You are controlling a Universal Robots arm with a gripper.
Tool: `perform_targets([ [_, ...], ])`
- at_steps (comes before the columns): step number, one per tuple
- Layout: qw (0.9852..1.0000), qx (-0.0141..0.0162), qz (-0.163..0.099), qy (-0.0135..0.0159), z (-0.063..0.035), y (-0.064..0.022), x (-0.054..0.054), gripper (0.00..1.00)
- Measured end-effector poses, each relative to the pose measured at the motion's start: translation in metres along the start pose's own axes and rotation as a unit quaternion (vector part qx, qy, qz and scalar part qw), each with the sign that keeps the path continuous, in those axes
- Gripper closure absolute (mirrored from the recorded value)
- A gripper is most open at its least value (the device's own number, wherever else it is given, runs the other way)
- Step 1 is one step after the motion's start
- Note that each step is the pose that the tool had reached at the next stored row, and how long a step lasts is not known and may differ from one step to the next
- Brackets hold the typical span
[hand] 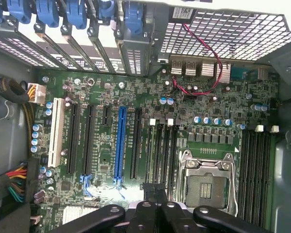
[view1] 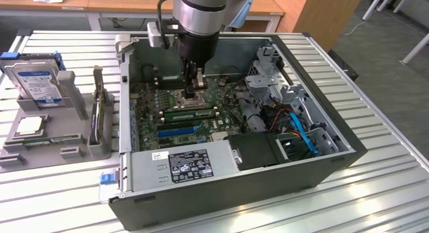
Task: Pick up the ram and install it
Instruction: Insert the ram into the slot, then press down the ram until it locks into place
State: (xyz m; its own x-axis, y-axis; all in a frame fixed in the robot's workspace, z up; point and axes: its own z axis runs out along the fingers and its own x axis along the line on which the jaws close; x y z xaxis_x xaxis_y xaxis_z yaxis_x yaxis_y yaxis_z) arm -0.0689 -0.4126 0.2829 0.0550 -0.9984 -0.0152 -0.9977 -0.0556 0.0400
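In the exterior view, nearest the camera, a silver metal power-supply box with a white label (view1: 184, 165) was seen at six o'clock inside the open black steel computer case (view1: 268, 193), which was set on a ribbed metal table (view1: 375, 203). Toward twelve o'clock from that box, a long blue plastic expansion slot (view1: 178, 130) was found on the green motherboard (view1: 150, 110). Just beyond it, the long, narrow green circuit-board ram (view1: 191, 113) with its row of dark chips was seen on edge along the black memory slots (hand: 161, 150). The square silver-framed processor socket (hand: 208, 182) was placed just past these. The black two-fingered gripper (view1: 194, 98) (hand: 155, 194) was seen hanging over the middle of the ram, its fingers (hand: 148, 206) pressed fully together; whether the ram's top edge was pinched could not be told. At nine o'clock from the case, a grey plastic holder (view1: 72, 92) carrying a silver hard drive (view1: 33, 82) was seen.
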Motion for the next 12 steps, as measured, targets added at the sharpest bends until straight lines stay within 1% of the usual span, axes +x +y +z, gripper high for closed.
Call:
perform_targets([
  [9, 1.0000, 0.0001, 0.000, -0.0001, 0.0000, 0.0001, -0.0003, 0.89],
  [10, 1.0000, 0.0004, 0.001, 0.0006, -0.0002, 0.0000, -0.0011, 0.89],
  [12, 1.0000, 0.0006, 0.000, 0.0005, -0.0001, -0.0001, -0.0012, 0.89],
])
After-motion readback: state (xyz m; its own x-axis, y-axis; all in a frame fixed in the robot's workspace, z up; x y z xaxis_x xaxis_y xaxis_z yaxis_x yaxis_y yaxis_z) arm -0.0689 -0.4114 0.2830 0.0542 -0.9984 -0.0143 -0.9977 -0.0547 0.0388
